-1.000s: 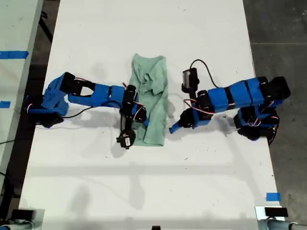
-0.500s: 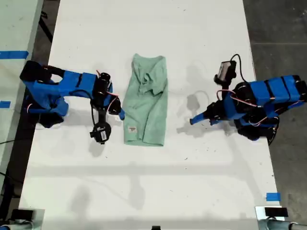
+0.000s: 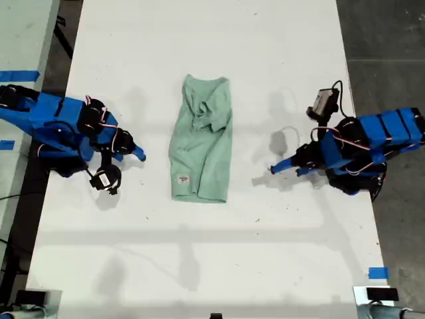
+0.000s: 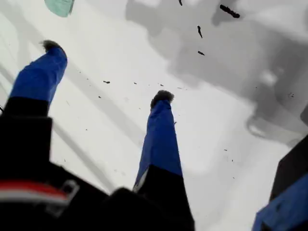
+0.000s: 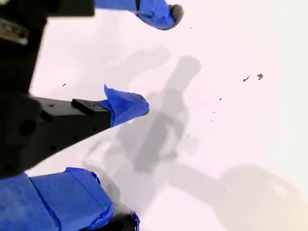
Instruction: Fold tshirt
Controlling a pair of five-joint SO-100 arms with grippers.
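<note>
Both arms have drawn back from the tshirt (image 3: pixel 202 143) within the last second. The arm on the exterior view's left (image 3: pixel 73 129), which had lain across the garment's near margin, now stands near that long edge of the table (image 3: pixel 212 266). The arm on the exterior view's right (image 3: pixel 352 143) has retired likewise toward the opposite long edge. The wrist views do not settle which arm is which. My first gripper (image 4: pixel 107 71) stands with jaws spread above bare table, nothing between them, a corner of mint cloth (image 4: pixel 58 6) visible far ahead. My second gripper (image 5: pixel 155 58) is likewise parted and empty, over bare surface and shadow. The tshirt lies released about midway between the two long edges, well apart from both arms, as a narrow band running along the table's length. Its half toward the exterior view's top is rumpled. A small white label (image 3: pixel 182 179), uncovered by the retreat, shows near the other end. Judged from this lie, the lengthwise folding appears done, and a crosswise fold probably remains.
</note>
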